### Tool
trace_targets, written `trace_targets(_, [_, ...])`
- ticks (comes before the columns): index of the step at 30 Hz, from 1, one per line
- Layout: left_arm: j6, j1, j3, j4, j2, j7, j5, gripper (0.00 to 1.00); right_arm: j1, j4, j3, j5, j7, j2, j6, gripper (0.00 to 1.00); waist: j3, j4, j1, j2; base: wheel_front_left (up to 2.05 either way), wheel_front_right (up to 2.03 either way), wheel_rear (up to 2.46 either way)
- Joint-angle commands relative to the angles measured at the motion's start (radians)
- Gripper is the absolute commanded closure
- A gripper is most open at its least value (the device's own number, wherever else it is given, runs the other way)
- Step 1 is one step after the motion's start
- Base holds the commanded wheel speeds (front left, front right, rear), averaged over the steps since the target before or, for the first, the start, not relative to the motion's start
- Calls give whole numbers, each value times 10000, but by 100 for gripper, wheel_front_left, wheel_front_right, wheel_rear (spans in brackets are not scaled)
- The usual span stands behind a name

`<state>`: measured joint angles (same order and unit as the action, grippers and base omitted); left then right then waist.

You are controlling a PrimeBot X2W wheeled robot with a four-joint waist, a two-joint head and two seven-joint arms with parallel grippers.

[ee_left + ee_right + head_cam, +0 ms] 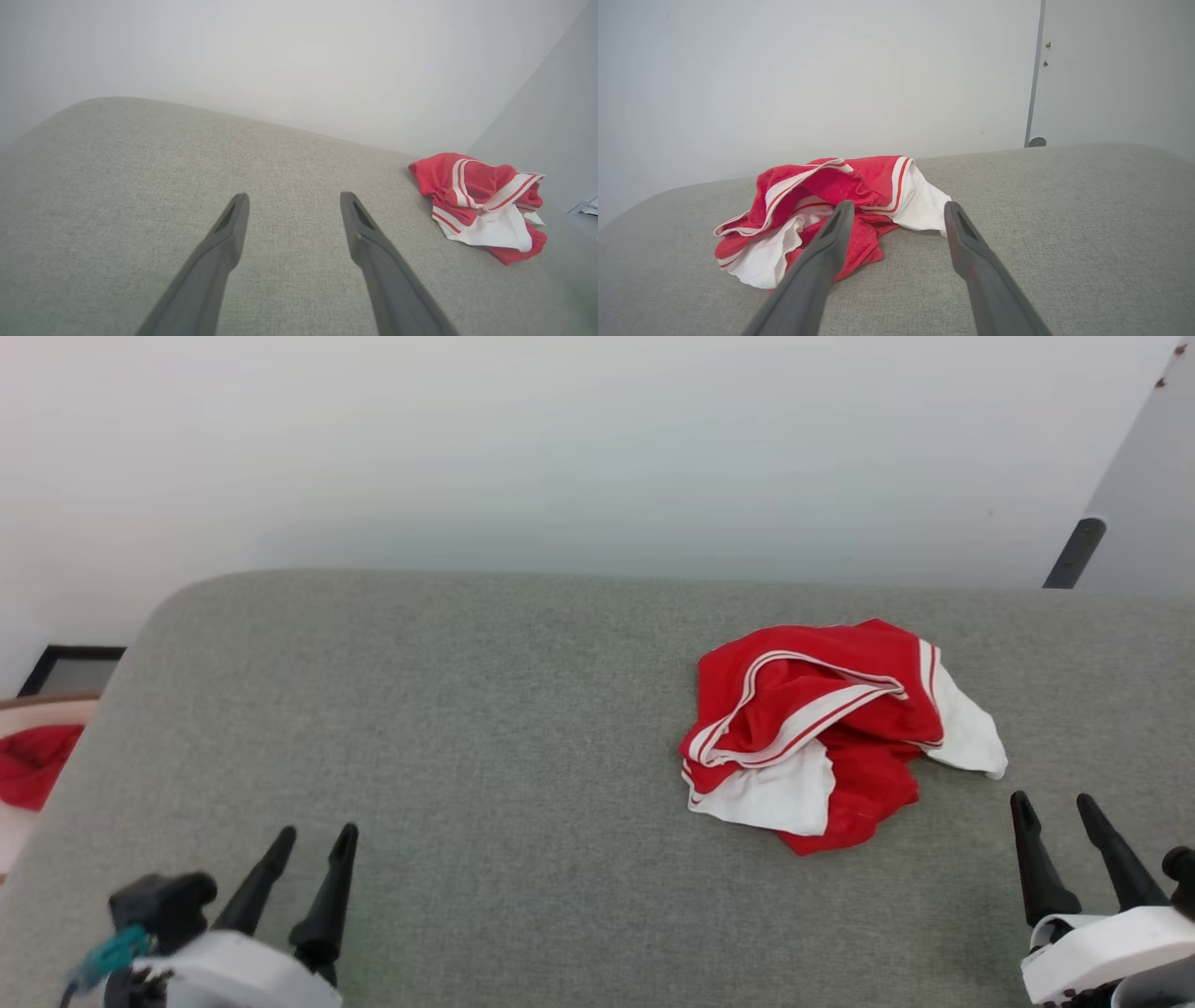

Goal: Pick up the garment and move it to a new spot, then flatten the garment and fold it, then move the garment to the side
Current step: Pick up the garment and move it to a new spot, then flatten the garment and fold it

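Left claw [317, 831] and right claw [1054, 798]: both spread wide, empty. Garment [822, 728] crumpled on grey bench [467, 709], near right claw, ahead and left of it; well right of left claw.

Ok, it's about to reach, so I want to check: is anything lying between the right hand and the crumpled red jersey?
Nothing visible does. Bare grey surface lies between the open right hand and the garment, which sits crumpled just ahead of it and toward the robot's left.
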<state>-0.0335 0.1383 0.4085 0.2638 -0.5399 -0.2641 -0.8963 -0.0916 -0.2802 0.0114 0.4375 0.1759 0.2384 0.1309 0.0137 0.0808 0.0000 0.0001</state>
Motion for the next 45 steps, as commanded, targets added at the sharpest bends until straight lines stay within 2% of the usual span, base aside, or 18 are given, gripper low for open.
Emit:
trace_targets(1, [31, -228, -239, -129, 72, 2, 306, 0, 106, 83, -21, -5, -34, 58, -3, 0, -104, -93, 0, -1, 0, 0, 0])
trace_targets(6, [-27, -1053, -1526, -705, 604, 2, 1637, 0, 76, 506, -116, 7, -144, 118, -3, 0, -216, -225, 0, -1, 0, 0, 0])
trace_targets(13, [-281, -1510, -2556, -1134, 1110, 1, 2929, 0, -81, 1046, -274, 76, -200, 124, -3, 0, -253, -359, 0, -1, 0, 0, 0])
trace_targets(23, [-583, -1802, -2973, -1066, 1649, 1, 3729, 0, 6, 1041, -188, 25, -174, -81, -3, 0, -207, -418, 0, -1, 0, 0, 0])
trace_targets(33, [-743, -1678, -3112, -943, 1829, 1, 3934, 0, -145, 938, -162, 79, -204, -68, -3, 0, -208, -389, 0, -1, 0, 0, 0])
trace_targets(39, [-768, -1672, -3244, -1081, 2034, 1, 3943, 0, -793, 653, 175, 59, -1057, 264, -3, 0, 77, -328, 0, -1, 0, 0, 0])
trace_targets(45, [-821, -1421, -3450, -1158, 2318, 1, 3974, 0, -2711, 32, 809, 54, -3118, 1091, -3, 0, 768, -166, 0, -1, 0, 0, 0])
